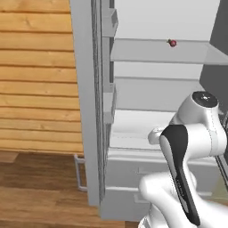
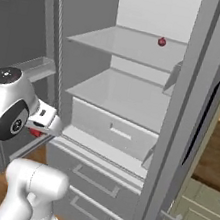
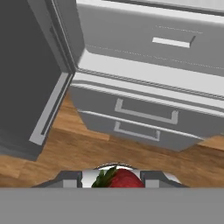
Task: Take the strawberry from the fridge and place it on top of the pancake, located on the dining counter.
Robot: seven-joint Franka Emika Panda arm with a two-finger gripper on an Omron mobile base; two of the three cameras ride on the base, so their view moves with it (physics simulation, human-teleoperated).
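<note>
Strawberry [image 3: 118, 178]: red, green leafy cap, clamped between the gripper [image 3: 113, 179] jaws at bottom centre of hand view. Fridge [image 2: 117, 108] doors open. A second small red fruit [image 2: 162, 41] sits on the upper shelf [image 2: 118, 45]. Two lower drawers [image 3: 144, 118], two handles.

From my feed the fridge [image 2: 128, 135] reads as smooth matt light-grey metal or plastic, and I can't tell which; its shelves [image 2: 130, 44] look pale and faintly translucent. The strawberry [image 3: 122, 179] between the claw [image 3: 113, 180] tips is glossy red with matt green leaves. Below the claw the floor [image 3: 109, 153] is warm brown wood with visible grain. Off to its left, the plank wall [image 1: 38, 75] shows lighter, satin wood.
</note>
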